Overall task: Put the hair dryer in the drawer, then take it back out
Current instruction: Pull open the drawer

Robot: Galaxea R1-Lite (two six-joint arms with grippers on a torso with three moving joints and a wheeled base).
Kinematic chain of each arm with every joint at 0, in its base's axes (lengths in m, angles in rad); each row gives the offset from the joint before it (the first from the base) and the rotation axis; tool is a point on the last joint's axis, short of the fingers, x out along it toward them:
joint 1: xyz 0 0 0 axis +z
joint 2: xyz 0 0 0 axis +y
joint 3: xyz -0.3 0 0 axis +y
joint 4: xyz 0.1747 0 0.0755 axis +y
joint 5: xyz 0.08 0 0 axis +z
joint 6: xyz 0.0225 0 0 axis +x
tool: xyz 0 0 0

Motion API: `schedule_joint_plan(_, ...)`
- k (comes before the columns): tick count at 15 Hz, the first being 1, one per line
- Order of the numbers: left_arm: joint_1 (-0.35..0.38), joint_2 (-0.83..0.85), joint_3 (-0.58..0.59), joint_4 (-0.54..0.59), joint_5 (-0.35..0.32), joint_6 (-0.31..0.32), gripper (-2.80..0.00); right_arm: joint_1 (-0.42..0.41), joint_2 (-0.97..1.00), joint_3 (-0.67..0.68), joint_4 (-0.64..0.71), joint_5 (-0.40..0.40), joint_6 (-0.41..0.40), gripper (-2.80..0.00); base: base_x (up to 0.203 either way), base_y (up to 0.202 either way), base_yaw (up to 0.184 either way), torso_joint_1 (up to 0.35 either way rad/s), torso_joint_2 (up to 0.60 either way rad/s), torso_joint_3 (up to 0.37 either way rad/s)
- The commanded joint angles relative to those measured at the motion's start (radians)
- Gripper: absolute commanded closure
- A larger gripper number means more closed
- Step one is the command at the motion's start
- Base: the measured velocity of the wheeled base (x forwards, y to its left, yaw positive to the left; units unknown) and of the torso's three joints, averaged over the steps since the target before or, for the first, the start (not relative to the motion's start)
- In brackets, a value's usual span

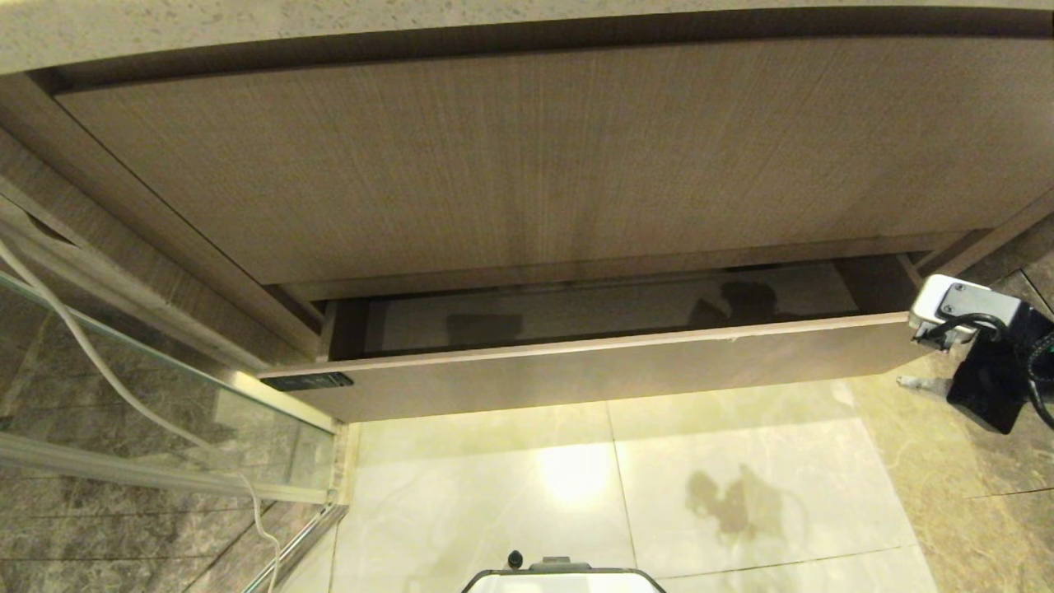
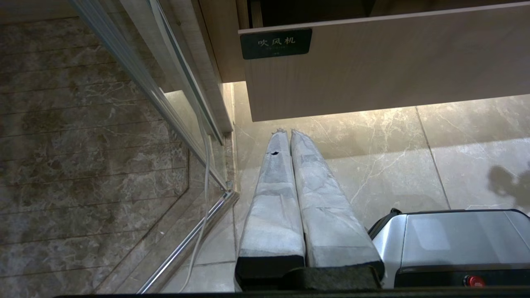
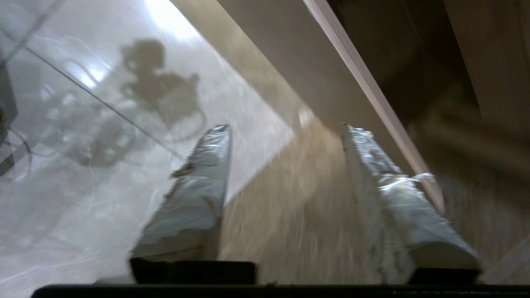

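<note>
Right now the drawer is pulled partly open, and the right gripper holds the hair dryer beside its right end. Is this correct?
Not quite. The right gripper holds nothing: the right wrist view shows its jaws apart with only floor between them. The drawer is indeed partly open, and the gripper is by its right end.

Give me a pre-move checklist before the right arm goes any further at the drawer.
1. Drawer pulled out: ok, partly open below the taller panel.
2. Hair dryer located: not ok, it shows in no view; the visible part of the drawer's inside is dim and bare.
3. Right gripper empty: ok, fingers apart with nothing between them.
4. Right gripper near the drawer: ok, beside the front's right end, by its top edge.
5. Left gripper out of the way: ok, shut, held back from the drawer, out of the head view.
6. White cord clear of the drawer: ok, it hangs off to the left.
</note>
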Motion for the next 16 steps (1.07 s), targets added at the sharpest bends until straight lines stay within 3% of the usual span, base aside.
schedule_joint_plan(1, 0.000, 0.000, 0.002, 0.000, 0.000, 0.000, 0.00, -0.004, -0.122, 0.007, 0.042, -0.104, 0.092, 0.00, 0.000, 0.000, 0.000, 0.000, 0.00, 0.000)
schedule_joint_plan(5, 0.000, 0.000, 0.002, 0.000, 0.000, 0.000, 0.00, -0.008, -0.309, 0.071, 0.142, -0.134, 0.331, 0.00, 0.000, 0.000, 0.000, 0.000, 0.00, 0.000)
schedule_joint_plan(9, 0.000, 0.000, 0.000, 0.000, 0.000, 0.000, 0.00, -0.041, -0.399, 0.117, 0.272, -0.136, 0.455, 0.00, 0.000, 0.000, 0.000, 0.000, 0.00, 0.000)
schedule_joint_plan(11, 0.000, 0.000, 0.000, 0.000, 0.000, 0.000, 0.00, -0.056, -0.591, 0.180, 0.342, -0.136, 0.598, 0.00, 0.000, 0.000, 0.000, 0.000, 0.00, 0.000)
schedule_joint_plan(14, 0.000, 0.000, 0.000, 0.000, 0.000, 0.000, 0.00, -0.022, -0.933, 0.364, 0.327, -0.157, 0.890, 0.00, 0.000, 0.000, 0.000, 0.000, 0.00, 0.000)
schedule_joint_plan(16, 0.000, 0.000, 0.000, 0.000, 0.000, -0.001, 0.00, 0.004, -1.094, 0.539, 0.259, -0.193, 0.991, 0.00, 0.000, 0.000, 0.000, 0.000, 0.00, 0.000)
